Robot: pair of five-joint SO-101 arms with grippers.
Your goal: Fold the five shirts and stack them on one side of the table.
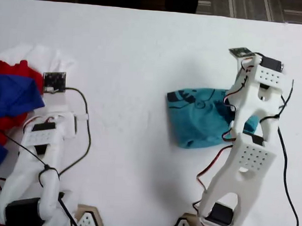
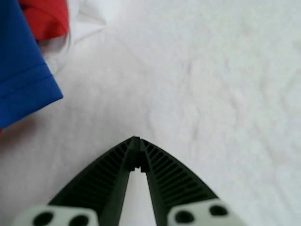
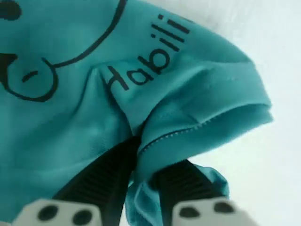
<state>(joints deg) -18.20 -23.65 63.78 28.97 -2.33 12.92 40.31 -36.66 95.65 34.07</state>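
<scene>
Teal shirt (image 1: 199, 118): lies on the white table (image 1: 144, 42), roughly mid-table, folded into a fairly flat, roughly rectangular shape, raised where the R gripper pinches it. Black line print faces up on its far-left part.
R arm (image 1: 250, 148): stands right at the teal shirt's right edge, wrist over the cloth.
R gripper (image 3: 141, 162): 2 black ribbed fingers (image 3: 103, 181) closed down on a raised fold of the teal shirt near a stitched hem; cloth sits pinched betw. them and spills over both sides.
Hem: curls up in a ridge just beyond the pinch, w/ bare table past it.
L arm (image 1: 38, 137): well apart from the teal shirt, on its left side, w/ open cloth-covered table betw.
L gripper (image 2: 136, 155): tips pressed together, nothing betw. them, above bare table; touches no shirt.
Blue shirt (image 1: 12, 98): in a pile far left of the teal shirt, on top of the red; its hemmed edge lies near the L gripper, not touching.
Red shirt (image 1: 11, 70): same pile, partly under the blue, farther from the teal shirt than the L arm.
White shirt (image 1: 40, 54): back of that pile, hard to separate from the table cover.
Pile count: at least 3 garments; more blue at the near-left edge, cannot tell if it is a separate shirt.
</scene>
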